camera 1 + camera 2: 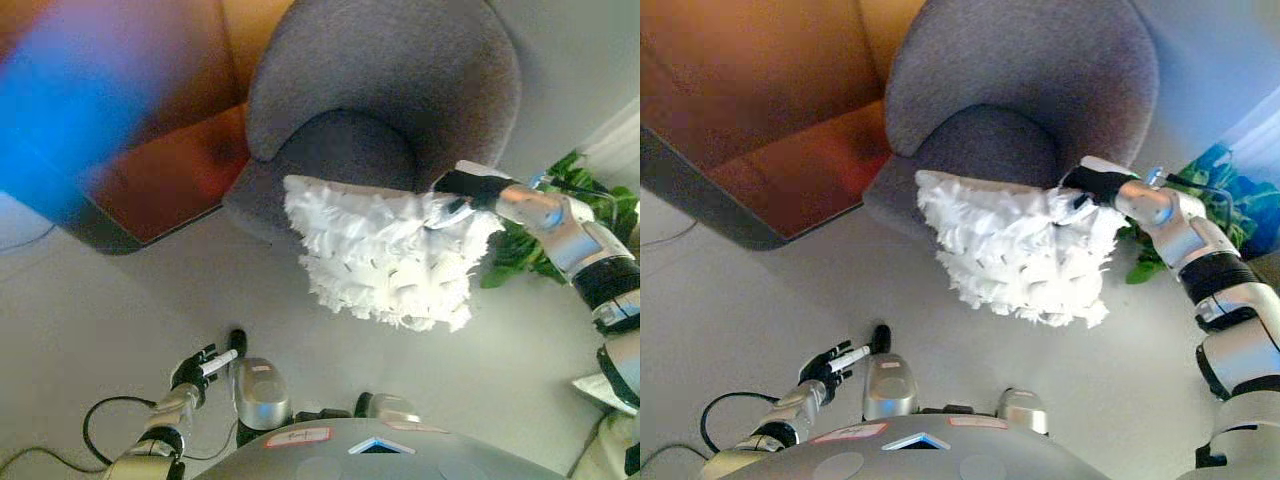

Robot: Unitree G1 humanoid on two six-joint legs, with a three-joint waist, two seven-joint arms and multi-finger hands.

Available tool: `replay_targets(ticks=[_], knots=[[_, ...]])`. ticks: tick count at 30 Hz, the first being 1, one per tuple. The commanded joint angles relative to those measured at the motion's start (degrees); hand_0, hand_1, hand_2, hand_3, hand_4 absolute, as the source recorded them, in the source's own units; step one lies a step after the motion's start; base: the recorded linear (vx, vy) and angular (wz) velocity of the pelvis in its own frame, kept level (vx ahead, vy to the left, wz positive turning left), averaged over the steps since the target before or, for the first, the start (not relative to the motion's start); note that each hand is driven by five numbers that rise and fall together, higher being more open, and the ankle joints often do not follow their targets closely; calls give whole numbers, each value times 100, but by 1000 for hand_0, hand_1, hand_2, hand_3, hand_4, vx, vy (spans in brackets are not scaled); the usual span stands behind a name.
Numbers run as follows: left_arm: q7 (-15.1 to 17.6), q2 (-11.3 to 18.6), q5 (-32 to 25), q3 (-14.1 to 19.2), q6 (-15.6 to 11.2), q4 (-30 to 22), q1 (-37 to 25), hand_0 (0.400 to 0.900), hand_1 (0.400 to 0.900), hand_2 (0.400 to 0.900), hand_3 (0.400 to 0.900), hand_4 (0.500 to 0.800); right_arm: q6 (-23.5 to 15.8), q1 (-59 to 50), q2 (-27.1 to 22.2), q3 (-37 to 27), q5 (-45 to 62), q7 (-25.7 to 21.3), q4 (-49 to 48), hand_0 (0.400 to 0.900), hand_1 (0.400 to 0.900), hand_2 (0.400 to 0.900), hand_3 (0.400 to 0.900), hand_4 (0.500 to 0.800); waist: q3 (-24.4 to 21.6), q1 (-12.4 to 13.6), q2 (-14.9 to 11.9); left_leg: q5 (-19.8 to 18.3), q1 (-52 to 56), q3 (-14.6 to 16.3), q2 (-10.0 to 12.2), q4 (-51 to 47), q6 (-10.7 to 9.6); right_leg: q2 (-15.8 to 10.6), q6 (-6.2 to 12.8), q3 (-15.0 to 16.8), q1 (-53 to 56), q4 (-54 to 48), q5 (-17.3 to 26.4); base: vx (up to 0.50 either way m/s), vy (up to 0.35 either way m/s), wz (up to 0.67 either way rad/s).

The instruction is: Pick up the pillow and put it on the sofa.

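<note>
Across the upper centre, a grey armchair [400,90] sits behind a white shaggy pillow [385,250] gripped at its upper right corner by the right hand [468,190], likely to slip; lower left, the left hand [200,368] hangs relaxed, empty.

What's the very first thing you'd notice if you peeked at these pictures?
The fluffy white pillow in the middle jumps out first, hanging in the air above the floor from the robot's right hand, which grips its upper right edge. Right behind it sits a round grey armchair, with an orange-brown sofa to its left. The left hand rests low near the bottom left, holding nothing.
</note>
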Motion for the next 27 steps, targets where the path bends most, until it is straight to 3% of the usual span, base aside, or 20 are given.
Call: replay_targets(ticks=[1,3,4,5,6,7,8,10,11,12,13,15,16,20,23,24,26,27], knots=[[20,275,355,-248,-316,167,-234,900,900,900,900,800,-354,-631,-53,-902,325,-336,-123,400,400,400,400,500,-404,353,-56,826,-919,-8,-782,-312,410,153,-338,-320,458,712,-338,397,199,-23],[124,324,407,-232,-278,194,-329,900,900,900,900,800,-489,-560,29,-987,368,-431,-138,400,400,400,400,500,-371,332,-125,457,-975,-165,-815,182,547,-18,-271,-110,435,962,-435,367,172,-28],[180,402,354,-223,-233,170,-387,900,900,900,900,800,-587,-512,24,-1053,332,-436,-177,400,400,400,400,500,-351,267,-144,393,-1242,-211,-685,869,470,-75,-287,-51,501,1005,-545,371,129,-23],[183,484,340,-216,-137,107,-463,900,900,900,900,800,-715,-487,-30,-1069,436,-429,-222,400,400,400,400,500,-344,218,-226,-20,-1318,-133,-625,1337,600,-224,-234,-3,539,977,-481,370,115,-21],[187,537,362,-219,-111,99,-541,900,900,900,900,800,-815,-482,-50,-1077,410,-449,-214,400,400,400,400,500,-351,215,-261,-175,-1373,-125,-566,1553,639,-316,-206,4,565,964,-430,402,123,-27],[233,575,294,-257,-137,80,-598,900,900,900,900,800,-956,-528,-102,-1099,471,-439,-153,400,400,400,400,500,-363,225,-270,-231,-1452,-191,-450,1778,540,-442,-162,-36,588,958,-349,459,135,-26],[222,643,238,-229,-96,54,-621,900,900,900,900,800,-1026,-584,-148,-1134,600,-386,-125,400,400,400,400,500,-385,259,-316,-397,-1488,-231,-444,1918,616,-569,-57,-61,661,914,-136,474,146,-23],[189,715,231,-182,-51,9,-618,900,900,900,900,800,-987,-609,-177,-1192,727,-294,-130,400,400,400,400,500,-456,308,-415,-561,-1399,-153,-588,1886,753,-783,80,-70,694,991,710,367,155,-14],[145,737,235,-197,-2,-42,-610,900,900,900,900,800,-928,-619,-187,-1225,709,-231,-150,400,400,400,400,500,-482,337,-426,-577,-1183,-35,-684,1728,809,-1043,144,-92,523,1405,1436,328,222,1],[88,728,311,-230,0,-61,-594,900,900,900,900,800,-901,-624,-183,-1231,656,-201,-153,400,400,400,400,500,-479,337,-361,-606,-959,16,-762,1525,915,-1172,143,-23,273,1877,1692,330,258,11],[32,710,408,-270,-19,-61,-577,900,900,900,900,800,-885,-632,-182,-1225,629,-167,-141,400,400,400,400,500,-472,320,-298,-623,-792,48,-831,1361,1015,-1143,120,106,99,2209,1740,348,252,32],[13,680,465,-422,-86,-44,-514,900,900,900,900,800,-727,-715,-182,-1106,749,-158,-155,400,400,400,400,500,-476,184,-257,-615,-320,147,-1042,862,1201,-580,83,466,-362,2558,1708,361,151,51],[33,679,489,-446,-93,-35,-493,900,900,900,900,800,-667,-797,-183,-1023,815,-144,-145,400,400,400,400,500,-495,136,-279,-592,-103,229,-1126,624,1222,-465,60,408,-543,2476,1748,337,19,40],[113,613,630,-372,-108,-5,-444,900,900,900,900,800,-604,-1206,-254,-776,999,-72,27,400,400,400,400,500,-506,-67,-333,-537,644,345,-1263,-173,1198,-217,-52,198,-1107,1418,1702,302,-130,38],[179,562,548,-309,-85,-55,-301,900,900,900,900,800,-710,-1359,-379,-784,1027,27,175,400,400,400,400,500,-486,-247,-430,-651,994,281,-1262,-441,1143,-220,-10,266,-1669,642,2057,245,-245,53],[198,557,499,-274,-96,-59,-275,900,900,900,900,800,-811,-1445,-420,-772,1049,75,296,400,400,400,400,500,-460,-257,-464,-729,1069,230,-1235,-442,1128,-219,-10,250,-1749,395,2034,179,-257,44],[190,569,494,-250,-126,-12,-248,900,900,900,900,800,-823,-1520,-462,-830,1149,149,455,400,400,400,400,500,-445,-231,-460,-826,1004,72,-1167,-354,1160,-113,-106,289,-1623,423,1571,154,-219,42],[277,543,377,-194,-134,-61,-139,900,900,900,900,800,-740,-1528,-489,-829,1266,173,415,400,400,400,400,500,-442,-196,-523,-830,1024,-49,-1217,-352,1167,-35,-130,363,-1567,489,1672,173,-213,31]])
